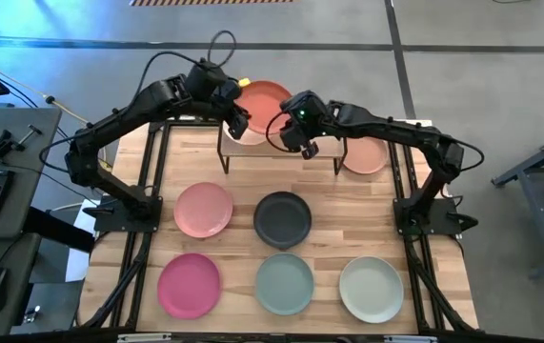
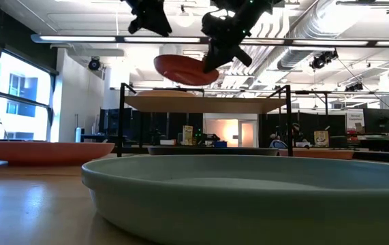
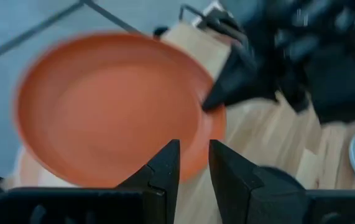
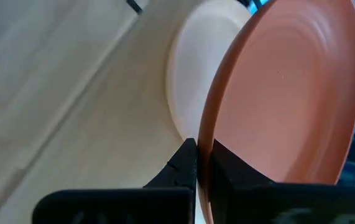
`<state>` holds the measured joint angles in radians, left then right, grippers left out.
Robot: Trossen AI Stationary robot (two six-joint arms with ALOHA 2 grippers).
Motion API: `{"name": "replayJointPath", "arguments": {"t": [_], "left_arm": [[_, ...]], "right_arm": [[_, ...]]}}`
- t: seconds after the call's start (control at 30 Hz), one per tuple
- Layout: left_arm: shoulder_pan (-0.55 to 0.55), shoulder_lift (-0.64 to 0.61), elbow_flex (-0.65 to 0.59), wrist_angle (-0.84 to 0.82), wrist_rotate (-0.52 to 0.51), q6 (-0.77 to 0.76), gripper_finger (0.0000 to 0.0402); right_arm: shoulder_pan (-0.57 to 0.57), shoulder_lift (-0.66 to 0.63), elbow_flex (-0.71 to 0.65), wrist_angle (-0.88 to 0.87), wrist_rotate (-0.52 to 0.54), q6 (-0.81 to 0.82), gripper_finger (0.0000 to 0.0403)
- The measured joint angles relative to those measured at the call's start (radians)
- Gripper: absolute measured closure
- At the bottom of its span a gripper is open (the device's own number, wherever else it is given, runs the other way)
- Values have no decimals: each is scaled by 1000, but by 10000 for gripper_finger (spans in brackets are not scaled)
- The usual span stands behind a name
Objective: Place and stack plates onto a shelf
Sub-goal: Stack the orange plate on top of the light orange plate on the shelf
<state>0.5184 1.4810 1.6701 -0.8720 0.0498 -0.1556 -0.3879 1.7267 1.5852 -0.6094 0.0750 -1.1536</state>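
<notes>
My right gripper (image 1: 300, 131) is shut on a terracotta plate (image 1: 264, 103), held in the air over the shelf (image 2: 201, 104) at the table's far side; the plate also shows in the low view (image 2: 180, 68). An off-white plate (image 4: 189, 81) lies flat on the shelf board beneath it. My left gripper (image 3: 194, 163) hovers just to the left of the terracotta plate and higher up (image 2: 150, 17). Its fingers are a narrow gap apart and hold nothing. My right gripper pinches the terracotta plate's rim (image 4: 206, 134) between its two fingers, one on the upper face and one on the underside. The fingers come from the table's right side, slanting down. The plate is lifted clear above the shelf board, slightly tilted.
On the tabletop lie a peach plate (image 1: 364, 155) right of the shelf, a pink plate (image 1: 204, 209), a charcoal plate (image 1: 282, 218), a magenta plate (image 1: 189, 284), a pale teal plate (image 1: 285, 283) and an off-white plate (image 1: 371, 289). The shelf's right half (image 1: 314, 152) is bare.
</notes>
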Motion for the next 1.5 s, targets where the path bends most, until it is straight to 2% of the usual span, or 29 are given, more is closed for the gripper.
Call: {"name": "replayJointPath", "arguments": {"t": [0.27, 0.5, 0.87, 1.07, 1.5], "left_arm": [[7, -33, 1, 4, -37, -26, 328], [5, -35, 1, 3, -36, -27, 328], [5, -35, 1, 2, -35, -49, 328], [5, -35, 1, 1, -33, -51, 328], [5, -35, 1, 0, -29, -51, 328]], "right_arm": [[24, 41, 0, 92, -27, -109, 403], [23, 73, 0, 88, -27, -173, 403], [24, 93, 0, 136, -57, -176, 403], [24, 133, 0, 158, 31, -214, 402], [23, 140, 0, 161, 26, -182, 402]]}}
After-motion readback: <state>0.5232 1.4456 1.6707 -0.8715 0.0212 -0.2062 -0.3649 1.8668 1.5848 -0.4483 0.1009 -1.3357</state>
